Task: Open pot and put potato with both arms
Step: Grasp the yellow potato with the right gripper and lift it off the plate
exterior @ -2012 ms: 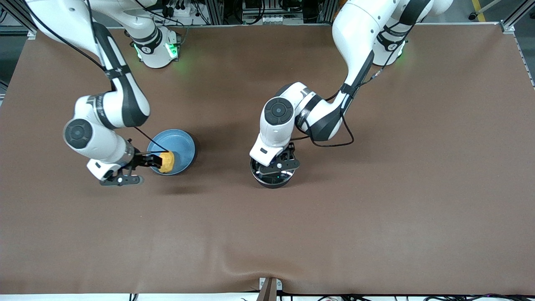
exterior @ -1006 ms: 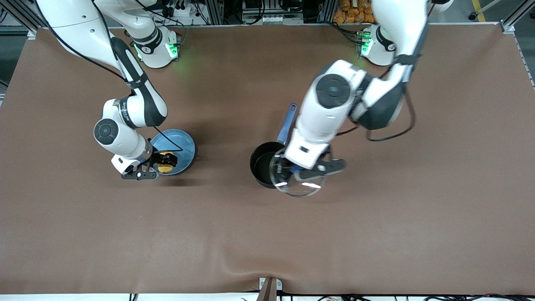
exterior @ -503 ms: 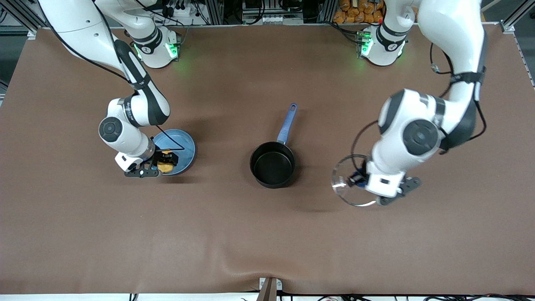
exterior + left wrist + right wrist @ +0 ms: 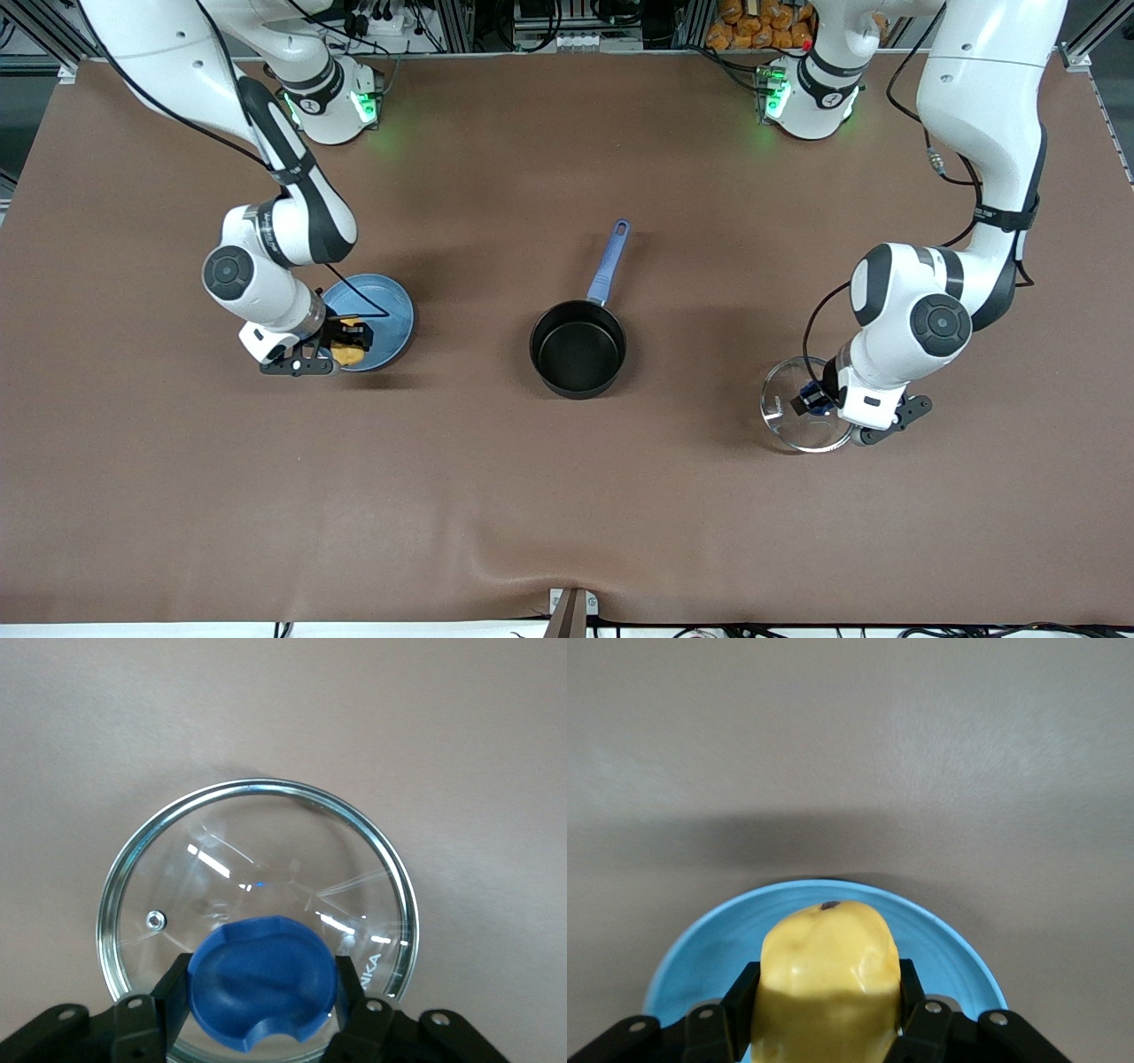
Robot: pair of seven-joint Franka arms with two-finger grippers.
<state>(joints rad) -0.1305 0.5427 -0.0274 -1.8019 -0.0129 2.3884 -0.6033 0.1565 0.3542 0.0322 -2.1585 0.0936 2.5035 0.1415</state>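
Two robot arms are working a brown table (image 4: pixel 567 514) with the job split between them, one clearing the way while the other is fetching the food. The pot (image 4: pixel 578 348) is sitting open near the middle of the table, its blue handle (image 4: pixel 608 260) pointing toward the robots' bases, and its black inside is showing nothing in it.

The left gripper (image 4: pixel 811 400) is clenching the blue knob (image 4: pixel 263 976) of the glass lid (image 4: pixel 257 912), a finger pressing on each side of the knob in the left wrist view. It is holding the lid low over the table toward the left arm's end, well apart from the pot, apparently so the pot's mouth is standing clear for the other arm (whether the lid's rim is already touching the cloth cannot be told). The left arm is folding down steeply from its base, the elbow standing high and the wrist turning downward over the lid.

The right gripper (image 4: pixel 347 339) is grasping the potato (image 4: pixel 826 979) over the blue plate (image 4: pixel 948 943), its fingers (image 4: pixel 914 1001) squeezing the yellow lump from both sides. The plate is lying toward the right arm's end of the table, well apart from the pot. The right arm is reaching out from its base and bending at the elbow, with the hand pointing down over the plate. The potato is not yet in the pot.
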